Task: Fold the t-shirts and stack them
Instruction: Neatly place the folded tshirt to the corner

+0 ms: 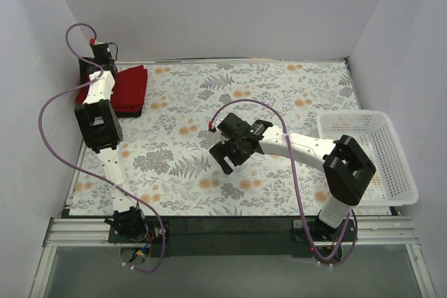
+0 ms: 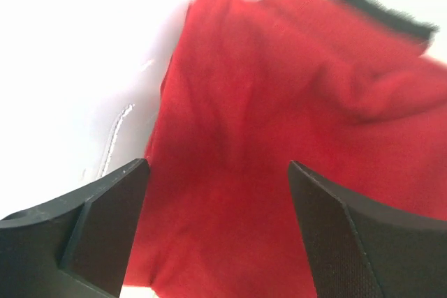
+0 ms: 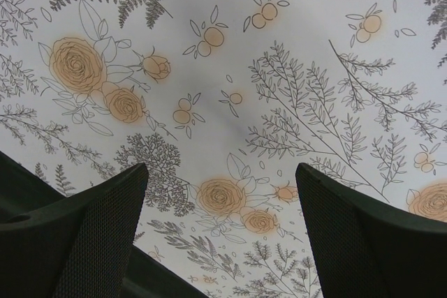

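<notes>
A folded red t-shirt (image 1: 130, 86) lies on a dark shirt beneath it at the back left of the table, partly hidden by my left arm. My left gripper (image 1: 96, 68) hangs just over its left edge, open and empty. In the left wrist view the red shirt (image 2: 293, 137) fills the space between the open fingers (image 2: 105, 221), with a strip of dark cloth (image 2: 391, 15) at the top. My right gripper (image 1: 227, 150) is open and empty above the floral cloth in the table's middle; its view shows only the floral cloth (image 3: 230, 102) between its fingers (image 3: 349, 235).
A white plastic basket (image 1: 374, 155) stands at the right edge, with nothing showing inside. The floral tablecloth (image 1: 279, 95) covers the table. White walls close the left, back and right sides. A black rail runs along the near edge.
</notes>
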You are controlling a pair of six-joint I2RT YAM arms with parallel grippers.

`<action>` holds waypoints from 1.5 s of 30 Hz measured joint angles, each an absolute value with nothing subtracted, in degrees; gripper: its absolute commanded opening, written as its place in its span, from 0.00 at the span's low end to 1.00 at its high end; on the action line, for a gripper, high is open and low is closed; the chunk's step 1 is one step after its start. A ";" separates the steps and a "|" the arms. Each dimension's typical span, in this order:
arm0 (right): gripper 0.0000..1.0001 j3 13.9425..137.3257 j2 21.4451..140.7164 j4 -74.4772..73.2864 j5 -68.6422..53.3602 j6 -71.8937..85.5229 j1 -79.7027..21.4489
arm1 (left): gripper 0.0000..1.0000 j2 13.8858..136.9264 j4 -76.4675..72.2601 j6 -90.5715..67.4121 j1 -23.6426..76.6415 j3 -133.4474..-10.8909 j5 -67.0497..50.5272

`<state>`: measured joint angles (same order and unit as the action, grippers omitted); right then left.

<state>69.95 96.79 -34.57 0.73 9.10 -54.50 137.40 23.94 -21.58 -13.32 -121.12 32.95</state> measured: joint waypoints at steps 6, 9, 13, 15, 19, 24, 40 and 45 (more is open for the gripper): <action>0.78 69.65 94.54 -34.41 3.68 9.52 -54.43 | 0.78 128.29 23.73 -32.12 -13.21 -115.39 21.06; 0.77 68.49 92.53 -33.82 4.51 9.82 -54.39 | 0.73 121.97 21.63 -38.00 -13.02 -110.72 12.84; 0.78 65.63 90.00 -32.73 5.08 10.35 -54.17 | 0.62 117.21 16.21 -43.75 -12.88 -105.56 4.16; 0.77 64.31 89.10 -32.34 5.26 10.39 -53.93 | 0.58 117.23 14.26 -45.84 -12.78 -103.81 0.43; 0.77 62.06 87.90 -31.24 5.23 10.46 -53.34 | 0.57 119.61 12.75 -48.71 -12.10 -99.72 -5.91; 0.77 60.34 87.48 -29.78 5.17 10.57 -52.71 | 0.57 122.50 12.23 -51.44 -9.87 -91.79 -9.26; 0.78 58.35 78.22 -28.58 8.64 11.38 -49.19 | 0.80 115.63 12.21 -57.23 -4.80 -85.38 -11.14; 0.90 58.33 71.57 -28.64 10.98 13.10 -44.16 | 0.89 96.31 16.75 -60.66 -4.45 -81.87 -11.29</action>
<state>58.33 71.57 -28.64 10.98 13.10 -44.16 96.31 16.75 -60.66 -4.45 -81.87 -11.29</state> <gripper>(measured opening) 0.831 0.867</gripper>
